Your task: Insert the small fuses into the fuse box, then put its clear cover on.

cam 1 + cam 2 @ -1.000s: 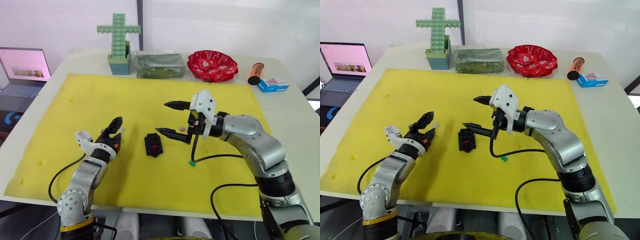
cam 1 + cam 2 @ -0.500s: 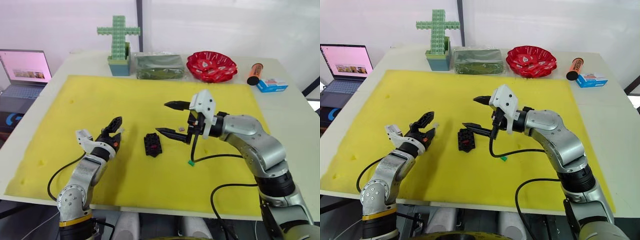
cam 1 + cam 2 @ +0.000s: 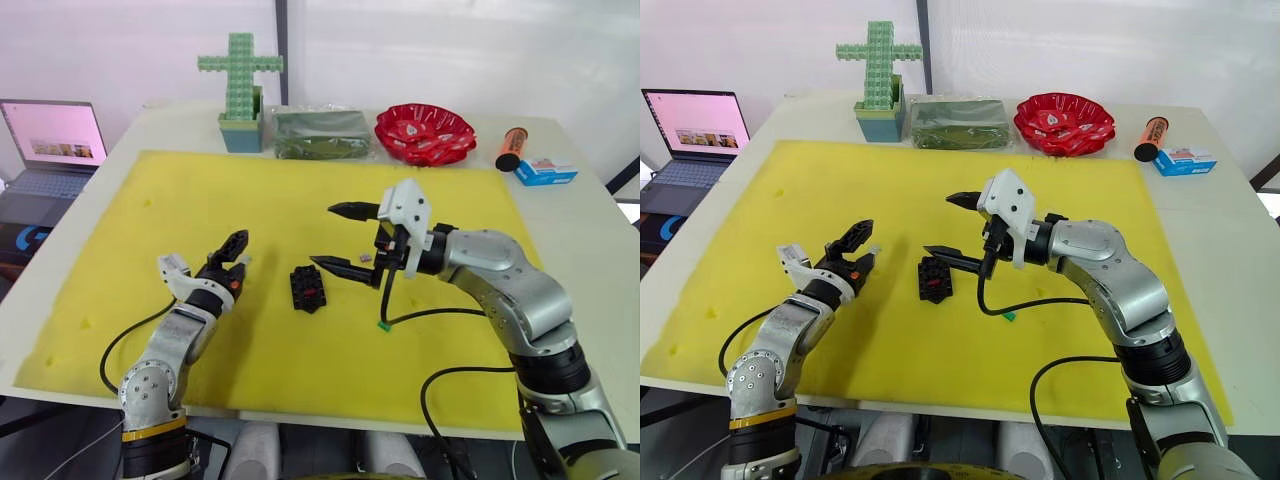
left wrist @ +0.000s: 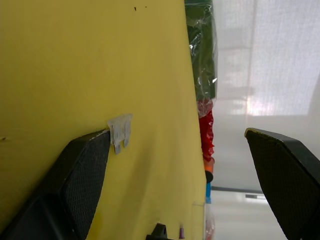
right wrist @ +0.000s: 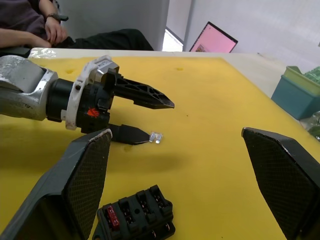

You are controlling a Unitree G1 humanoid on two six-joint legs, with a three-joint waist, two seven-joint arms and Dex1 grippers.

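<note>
1. No readable writing anywhere, not even on the blue-and-white carton (image 3: 546, 171) at the far right.
2. Fuse box (image 3: 307, 288) mid yellow mat (image 3: 300, 190), red fuse (image 5: 113, 218) slotted in, plenty of bare mat around.
3. Whitish fuse (image 5: 156, 136) lying at the tip of the left claw (image 3: 232, 261), fingers apart.
4. Right claw (image 3: 340, 237) spread wide just right of the box, green fuse (image 3: 383, 326) nearer.

I see a white table (image 3: 575, 215) under a yellow foam mat (image 3: 200, 200), white wall (image 3: 450, 40) behind, open laptop (image 3: 55, 140) at far left.
</note>
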